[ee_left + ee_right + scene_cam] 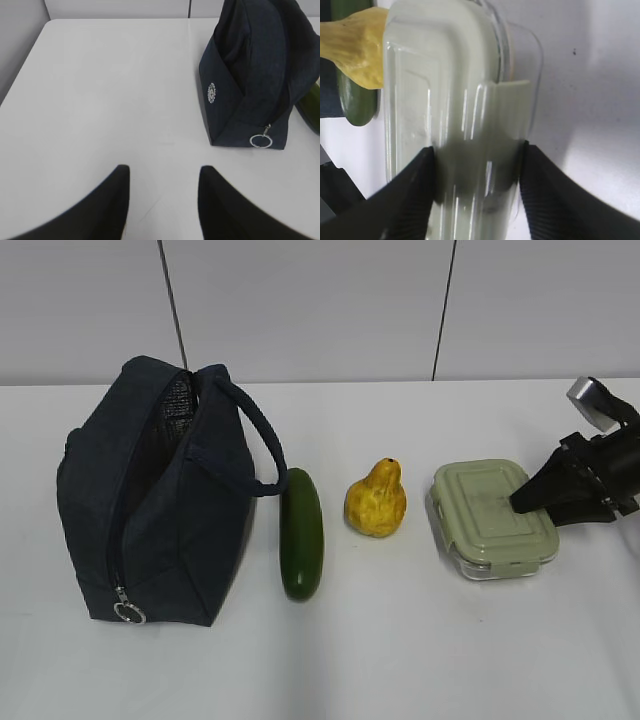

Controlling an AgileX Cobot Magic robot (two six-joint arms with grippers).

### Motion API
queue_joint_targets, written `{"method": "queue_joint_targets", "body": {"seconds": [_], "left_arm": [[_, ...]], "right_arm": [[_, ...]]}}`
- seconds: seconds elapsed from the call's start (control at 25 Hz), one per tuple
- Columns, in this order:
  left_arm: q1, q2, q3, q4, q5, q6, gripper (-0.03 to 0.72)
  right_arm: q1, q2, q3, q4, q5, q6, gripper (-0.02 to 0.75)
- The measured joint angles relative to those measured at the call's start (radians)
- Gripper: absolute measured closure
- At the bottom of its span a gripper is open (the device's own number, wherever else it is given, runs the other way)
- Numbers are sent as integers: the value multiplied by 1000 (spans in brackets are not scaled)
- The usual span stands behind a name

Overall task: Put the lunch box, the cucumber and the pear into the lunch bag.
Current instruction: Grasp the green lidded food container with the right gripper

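The navy lunch bag [150, 500] stands at the left, its zipper open at the top and its ring pull [128, 613] low at the front; it also shows in the left wrist view [250, 75]. The cucumber [301, 535] lies beside it, then the pear [375, 502], then the lunch box [470, 510], all on the table. My right gripper [500, 502] is closing on the box's right end. In the right wrist view its fingers [477, 150] straddle the green lid [445, 75]. My left gripper [164, 170] is open and empty over bare table.
The white table [420, 660] runs to a grey wall at the back. In the right wrist view the pear [357, 50] and the cucumber [355, 100] lie just beyond the box. The cucumber's end [312, 107] shows behind the bag in the left wrist view.
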State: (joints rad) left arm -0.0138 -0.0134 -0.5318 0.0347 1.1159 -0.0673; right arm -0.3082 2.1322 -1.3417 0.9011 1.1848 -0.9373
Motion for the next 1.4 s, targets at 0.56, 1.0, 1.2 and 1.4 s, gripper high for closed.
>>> {"method": "queue_joint_targets", "body": {"seconds": [0.56,1.0,1.2,1.4], "left_arm": [[0,0,0,0,0,0,412],[0,0,0,0,0,0,412],[0,0,0,0,0,0,412],[0,0,0,-13,0,0,412]], "right_arm": [[0,0,0,0,2,0,349],[0,0,0,2,2,0,351],[0,0,0,2,2,0,352],[0,0,0,3,2,0,352]]}}
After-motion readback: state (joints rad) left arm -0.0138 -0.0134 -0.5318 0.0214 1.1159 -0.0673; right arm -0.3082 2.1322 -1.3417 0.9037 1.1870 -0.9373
